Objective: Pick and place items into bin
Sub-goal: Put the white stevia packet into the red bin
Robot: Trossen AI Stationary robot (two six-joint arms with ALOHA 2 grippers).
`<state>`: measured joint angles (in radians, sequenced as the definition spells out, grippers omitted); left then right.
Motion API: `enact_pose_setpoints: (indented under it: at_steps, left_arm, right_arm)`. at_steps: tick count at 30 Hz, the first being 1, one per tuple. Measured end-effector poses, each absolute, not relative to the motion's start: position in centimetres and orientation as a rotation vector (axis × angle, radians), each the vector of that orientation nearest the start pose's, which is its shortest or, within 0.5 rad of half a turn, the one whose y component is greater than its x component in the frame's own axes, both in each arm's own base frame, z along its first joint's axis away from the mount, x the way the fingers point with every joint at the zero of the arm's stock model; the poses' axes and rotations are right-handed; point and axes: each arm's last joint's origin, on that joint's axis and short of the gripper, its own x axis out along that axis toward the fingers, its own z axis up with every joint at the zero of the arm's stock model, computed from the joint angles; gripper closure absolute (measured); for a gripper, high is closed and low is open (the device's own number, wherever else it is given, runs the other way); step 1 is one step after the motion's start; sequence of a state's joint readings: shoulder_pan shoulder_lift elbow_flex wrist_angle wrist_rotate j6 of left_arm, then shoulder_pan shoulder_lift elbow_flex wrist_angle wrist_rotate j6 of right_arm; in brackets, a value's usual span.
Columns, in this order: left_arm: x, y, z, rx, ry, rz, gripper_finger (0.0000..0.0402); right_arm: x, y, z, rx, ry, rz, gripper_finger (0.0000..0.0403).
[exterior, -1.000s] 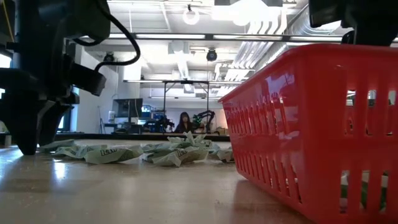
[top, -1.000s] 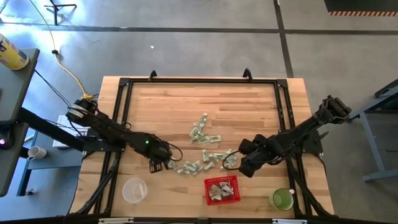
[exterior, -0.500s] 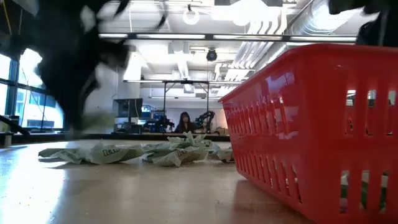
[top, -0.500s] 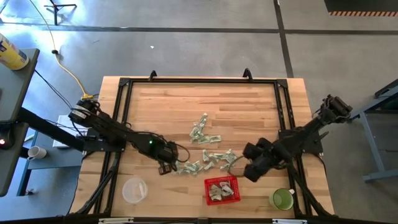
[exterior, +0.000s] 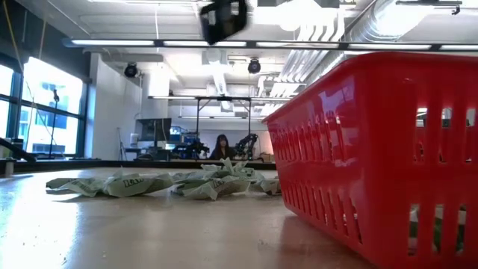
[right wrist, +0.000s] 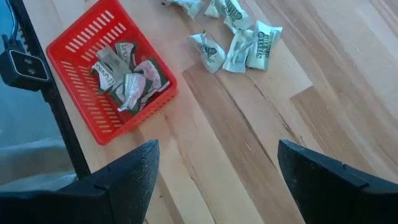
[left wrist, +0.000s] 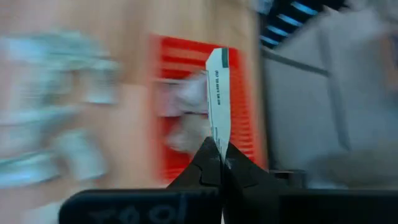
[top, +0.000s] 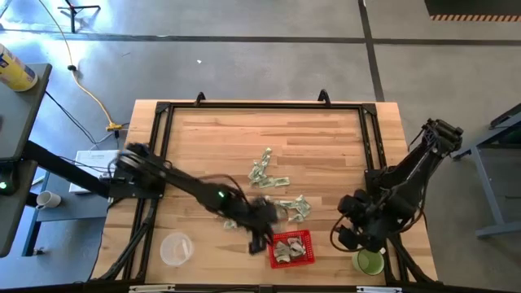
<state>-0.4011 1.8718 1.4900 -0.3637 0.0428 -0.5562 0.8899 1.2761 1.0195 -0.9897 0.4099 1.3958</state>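
The bin (top: 290, 248) is a small red mesh basket near the table's front edge, with a few wrapped items (right wrist: 127, 78) lying in it. More pale green-and-white items (top: 277, 194) lie scattered on the wood behind it. They also show in the low view (exterior: 149, 183) and the right wrist view (right wrist: 239, 43). My left gripper (top: 262, 230), blurred, is at the bin's left rim (left wrist: 186, 112), shut on one item (left wrist: 217, 93). My right gripper (top: 352, 232) stands open to the right of the bin, with nothing between its fingers (right wrist: 323, 180). My left gripper pinches one end of a wrapped item (left wrist: 217, 140) between its two fingertips (left wrist: 208, 163). The piece sticks out past the tips, seen edge-on as a thin pale strip. It is lifted clear of the table, above the bin's left part.
A clear round container (top: 175, 248) stands at the front left and a green cup (top: 369, 260) at the front right, close to my right arm. Black frame rails (top: 370, 155) run along the table's sides. A person (exterior: 222, 146) is far off in the room.
My left gripper has shut on an item at the left end of the pile, risen off the table and swung fast toward the table's right, to the bin. My right gripper has drawn back from the pile toward the table's right and near edge, staying open.
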Motion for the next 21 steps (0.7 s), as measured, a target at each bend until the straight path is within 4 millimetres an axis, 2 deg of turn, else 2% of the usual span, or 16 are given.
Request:
enact_pose_setpoints:
  at_steps: [4,6,8,13,17,19,21]
  left_arm:
    - [41.2,-19.1,21.5,-0.416,0.955,-0.322,0.0373]
    - [42.0,-19.6,19.8,-0.453,1.019,-0.337,0.0348]
    - [42.5,-19.4,19.5,-0.516,1.046,-0.368,0.0314]
    - [42.6,-18.5,21.1,-0.598,1.033,-0.344,0.0232]
    - [41.1,-17.6,24.8,-0.577,1.003,-0.343,0.0183]
    - [40.0,-17.0,26.4,-0.514,1.000,-0.303,0.0164]
    - [38.8,-16.3,27.6,-0.449,1.005,-0.243,0.0151]
  right_arm:
    - [15.1,16.8,26.3,0.501,1.017,-0.315,0.0087]
    - [15.2,16.9,26.3,0.502,1.014,-0.307,0.0087]
    - [15.2,17.1,26.3,0.525,1.024,-0.290,0.0087]
    - [15.7,18.0,26.7,0.696,1.042,-0.225,0.0087]
    - [17.0,19.1,27.8,0.860,0.919,-0.116,0.0087]
    - [17.7,19.3,28.4,0.846,0.831,-0.064,0.0087]
    - [18.1,18.5,28.3,0.787,0.772,-0.126,0.0087]
